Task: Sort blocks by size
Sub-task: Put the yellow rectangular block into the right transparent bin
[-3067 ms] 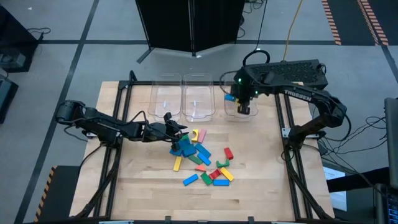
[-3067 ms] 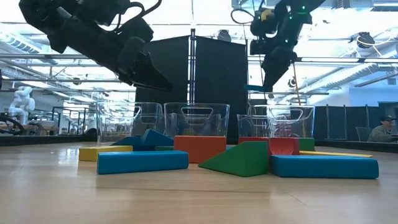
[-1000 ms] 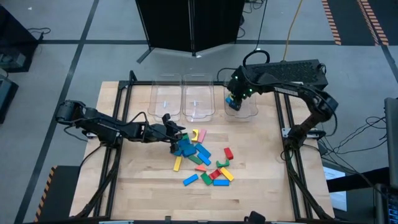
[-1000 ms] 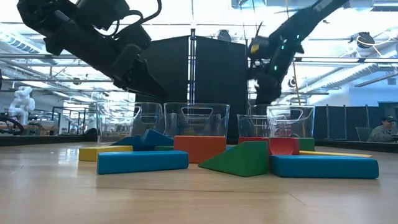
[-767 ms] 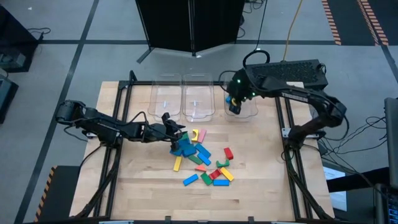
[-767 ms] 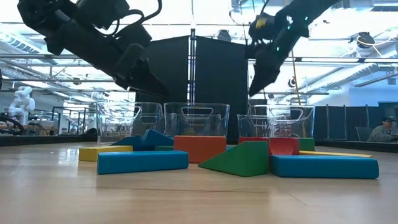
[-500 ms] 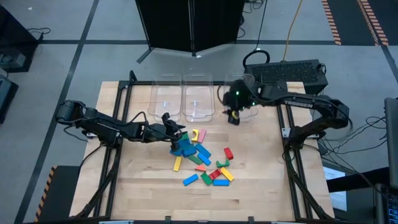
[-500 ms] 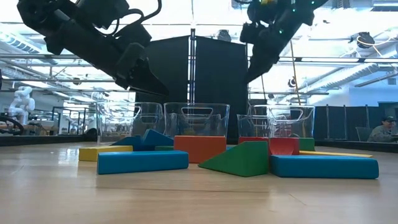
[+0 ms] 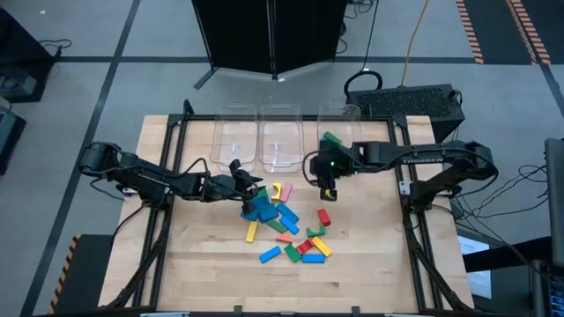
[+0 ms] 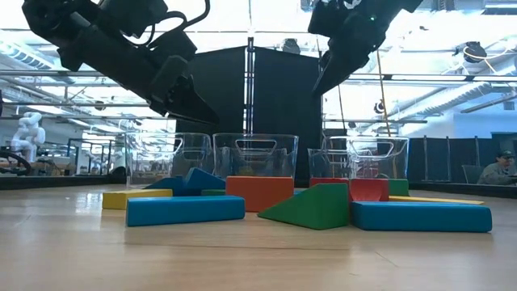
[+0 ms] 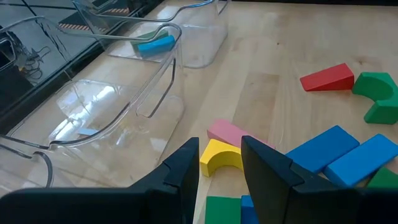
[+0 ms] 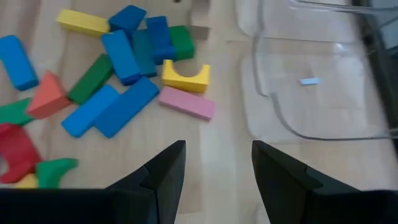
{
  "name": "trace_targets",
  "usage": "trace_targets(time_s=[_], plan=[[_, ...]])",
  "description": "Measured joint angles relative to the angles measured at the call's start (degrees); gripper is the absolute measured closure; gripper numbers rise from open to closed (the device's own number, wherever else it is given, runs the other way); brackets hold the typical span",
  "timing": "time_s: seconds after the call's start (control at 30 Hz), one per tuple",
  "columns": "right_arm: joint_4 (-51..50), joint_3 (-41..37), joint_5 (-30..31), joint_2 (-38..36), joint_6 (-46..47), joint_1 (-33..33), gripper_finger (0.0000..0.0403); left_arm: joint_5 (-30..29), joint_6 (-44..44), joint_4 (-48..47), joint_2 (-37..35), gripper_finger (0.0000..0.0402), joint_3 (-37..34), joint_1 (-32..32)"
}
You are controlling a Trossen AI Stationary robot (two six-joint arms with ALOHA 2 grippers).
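Right end effector [image 9: 325, 191] moved from bins, blocks [image 9: 284, 224] below-left

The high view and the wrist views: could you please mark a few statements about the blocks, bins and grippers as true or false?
1. The right gripper has its jaws open with nothing between them. True.
2. The pink block lies inside a bin. False: it lies on the table, right beside the yellow arch.
3. A green block sits in the rightmost bin. True.
4. The left gripper is over the bins. False: it is at the edge of the pile of blocks, on the near side of the bins.
5. All the blocks are already in bins. False: most of them lie loose on the table.
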Motion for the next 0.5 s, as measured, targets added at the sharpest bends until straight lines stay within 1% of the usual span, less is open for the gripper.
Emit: trace_targets(time_s=[0.3,0.5], plan=[[-1.0,-0.7,0.1,0.3,9.0,8.1,0.0227,0.0,0.0,0.0,0.0,0.0278,0.0,0.0],[0.4,-4.0,0.3,0.4,20.5,14.8,0.0227,0.0,0.0,0.0,0.0,0.0278,0.0,0.0]])
